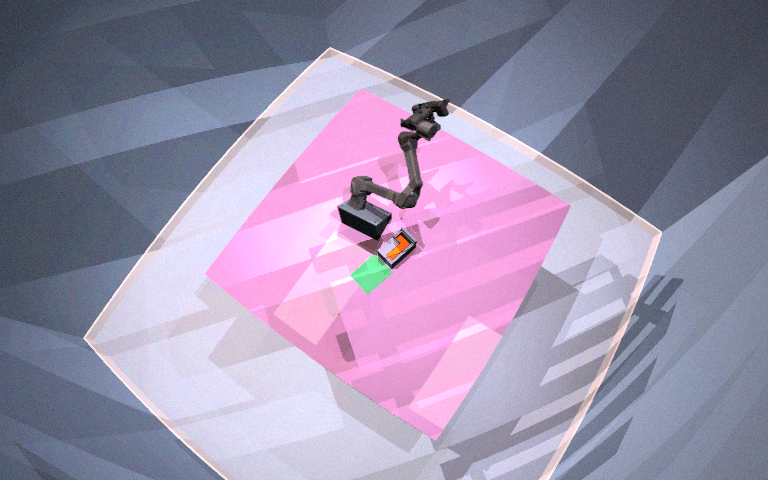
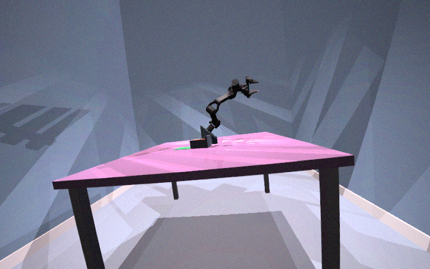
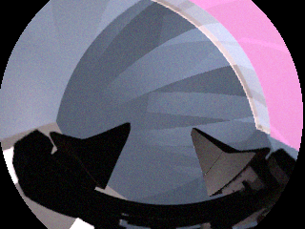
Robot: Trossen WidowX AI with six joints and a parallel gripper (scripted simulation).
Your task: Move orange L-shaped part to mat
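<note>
Orange part (image 1: pixel 399 245): an L-shaped piece of flat, bright orange is seen lying in the pocket of the tray, level with the tray top; no end is seen raised.
Grey tray (image 1: pixel 408 247): a small rectangular block with dark walls and a pale grey top face is set on the surface just in front of the arm base; in the exterior view it appears as a low dark box (image 2: pixel 200 144).
Green mat (image 1: pixel 370 273): a flat, thin, light green square is laid just beside the tray, touching or nearly touching its corner; it is seen as a thin green sliver (image 2: pixel 181 148) in the exterior view.
Claw (image 2: pixel 252 86): it is held wide open with nothing between its fingers, raised high above the surface and well apart from the tray; in the wrist view two dark, wedge-shaped fingertips are shown spread, pointed out past the surface edge.
Arm (image 1: pixel 408 164): dark, matte jointed links are folded upward from a boxy dark base (image 1: pixel 364 217).
Surface (image 2: pixel 253 152): a smooth, glossy pink top on dark square legs is streaked with pale bands of light.
Room: angular blue-grey walls and a pale floor with a cream border are crossed by hard-edged shadows.
</note>
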